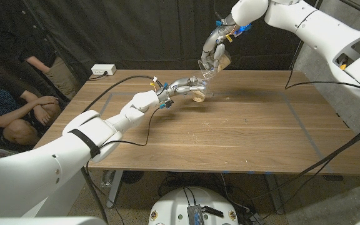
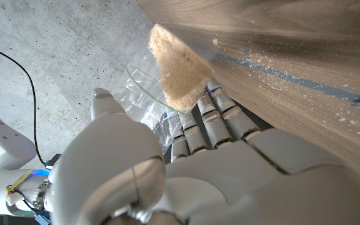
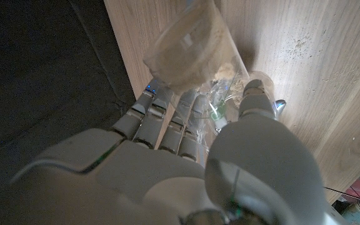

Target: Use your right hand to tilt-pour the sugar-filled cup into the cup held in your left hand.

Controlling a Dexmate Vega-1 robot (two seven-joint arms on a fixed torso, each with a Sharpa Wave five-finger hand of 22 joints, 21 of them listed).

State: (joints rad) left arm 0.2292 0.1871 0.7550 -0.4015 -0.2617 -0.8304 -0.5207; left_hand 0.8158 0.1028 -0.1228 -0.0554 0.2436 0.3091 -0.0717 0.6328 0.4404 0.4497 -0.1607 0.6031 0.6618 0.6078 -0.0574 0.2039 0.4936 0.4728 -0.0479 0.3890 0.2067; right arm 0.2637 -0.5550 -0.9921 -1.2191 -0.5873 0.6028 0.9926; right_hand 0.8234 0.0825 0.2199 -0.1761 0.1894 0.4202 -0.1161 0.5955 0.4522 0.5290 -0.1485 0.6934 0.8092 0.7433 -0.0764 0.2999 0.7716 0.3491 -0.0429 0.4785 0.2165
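Over the table's far middle, my right hand (image 1: 215, 45) (image 3: 186, 162) grips a clear plastic cup (image 1: 221, 62) (image 3: 189, 47) with brown sugar in it. That cup is tilted, its mouth pointing down toward the second cup. Just below it, my left hand (image 1: 179, 85) (image 2: 167, 175) holds the other clear cup (image 1: 200, 94) close above the tabletop. The left wrist view shows a heap of brown sugar (image 2: 177, 69) inside this cup. The two cups nearly meet, and I cannot make out a falling stream.
Loose sugar grains (image 2: 274, 69) are scattered on the wooden table (image 1: 242, 131). A white power strip (image 1: 103, 70) sits at the back left corner. People (image 1: 17, 109) sit beyond the table's left edge. Cables hang along both arms, and a black curtain stands behind.
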